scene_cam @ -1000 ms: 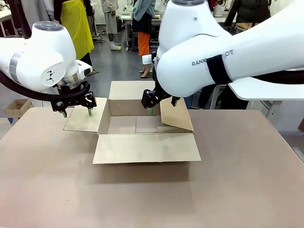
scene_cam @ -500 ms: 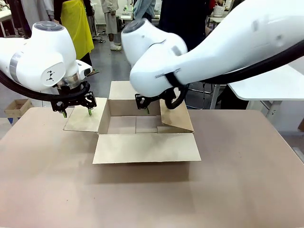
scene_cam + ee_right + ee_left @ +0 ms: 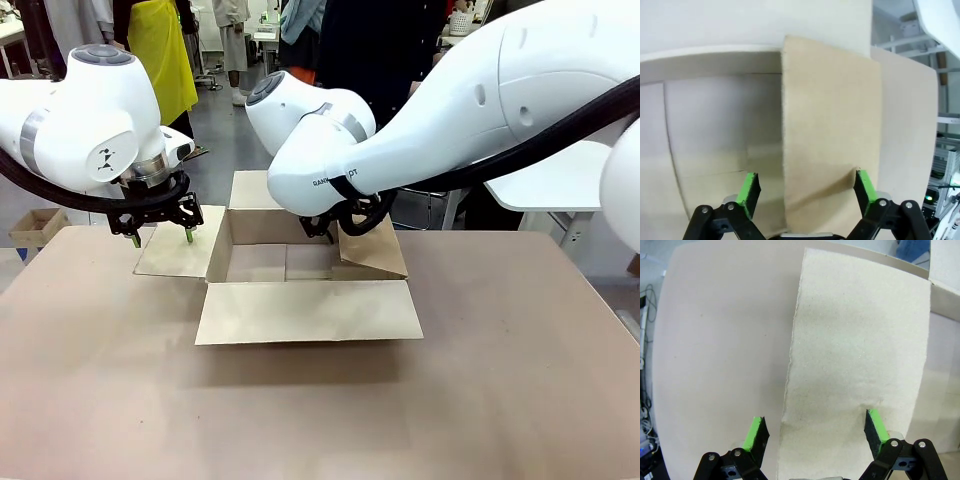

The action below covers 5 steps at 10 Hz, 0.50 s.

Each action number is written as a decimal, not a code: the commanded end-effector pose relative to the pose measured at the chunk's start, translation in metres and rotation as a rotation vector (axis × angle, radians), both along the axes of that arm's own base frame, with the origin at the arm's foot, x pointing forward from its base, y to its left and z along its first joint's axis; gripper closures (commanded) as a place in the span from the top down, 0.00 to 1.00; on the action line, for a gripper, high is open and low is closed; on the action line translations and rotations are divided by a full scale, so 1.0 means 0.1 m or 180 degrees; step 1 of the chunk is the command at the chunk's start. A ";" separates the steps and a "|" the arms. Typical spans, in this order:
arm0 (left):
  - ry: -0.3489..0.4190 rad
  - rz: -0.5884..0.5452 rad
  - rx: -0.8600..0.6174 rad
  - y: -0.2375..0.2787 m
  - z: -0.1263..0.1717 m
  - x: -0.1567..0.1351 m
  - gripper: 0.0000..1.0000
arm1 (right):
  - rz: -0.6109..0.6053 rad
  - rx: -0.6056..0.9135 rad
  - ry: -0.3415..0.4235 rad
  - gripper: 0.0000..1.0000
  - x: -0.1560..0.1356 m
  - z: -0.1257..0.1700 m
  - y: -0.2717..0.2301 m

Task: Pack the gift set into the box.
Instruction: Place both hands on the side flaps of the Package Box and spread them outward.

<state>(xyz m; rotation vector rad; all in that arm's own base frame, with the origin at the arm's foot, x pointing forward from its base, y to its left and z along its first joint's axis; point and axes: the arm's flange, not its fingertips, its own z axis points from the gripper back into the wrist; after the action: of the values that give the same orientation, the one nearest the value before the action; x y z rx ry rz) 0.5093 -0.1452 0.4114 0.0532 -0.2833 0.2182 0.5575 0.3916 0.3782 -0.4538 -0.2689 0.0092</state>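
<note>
The box (image 3: 268, 226) stands open mid-table with three flaps spread, the right one leaning in over the opening, and an empty floor inside. My left gripper (image 3: 162, 239) hangs open just above the left flap (image 3: 175, 256); in the left wrist view its green pads (image 3: 756, 432) stand wide over that flap (image 3: 855, 340), holding nothing. My right gripper (image 3: 322, 232) is low at the raised right flap (image 3: 372, 250), mostly hidden behind its own arm. In the right wrist view it (image 3: 806, 186) is open, its fingers standing either side of the flap's (image 3: 825, 125) edge. The gift set is out of view.
The tan table (image 3: 500, 380) has free room in front of and to the right of the box. A small brown carton (image 3: 35, 225) sits on the floor far left. People stand beyond the far edge, and a white table (image 3: 560, 185) is at right.
My right arm has swung across and turned, bringing its gripper lower against the box's right flap. The left arm and the box have not moved.
</note>
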 end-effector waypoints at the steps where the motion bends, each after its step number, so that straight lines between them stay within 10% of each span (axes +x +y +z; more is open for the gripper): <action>1: -0.0026 0.0062 0.0064 -0.02 0.01 0.00 1.00 | -0.0137 -0.0220 -0.0153 1.00 -0.05 0.11 -0.12; 5: -0.0026 0.0062 0.0064 -0.02 0.01 0.00 1.00 | -0.0277 -0.0102 -0.0253 1.00 -0.10 0.51 -0.59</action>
<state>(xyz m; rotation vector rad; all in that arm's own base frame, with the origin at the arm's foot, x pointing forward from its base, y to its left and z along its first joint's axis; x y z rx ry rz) 0.5094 -0.1452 0.4115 0.0531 -0.2835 0.2182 0.5607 0.3509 0.4294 -0.4991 -0.3103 -0.0601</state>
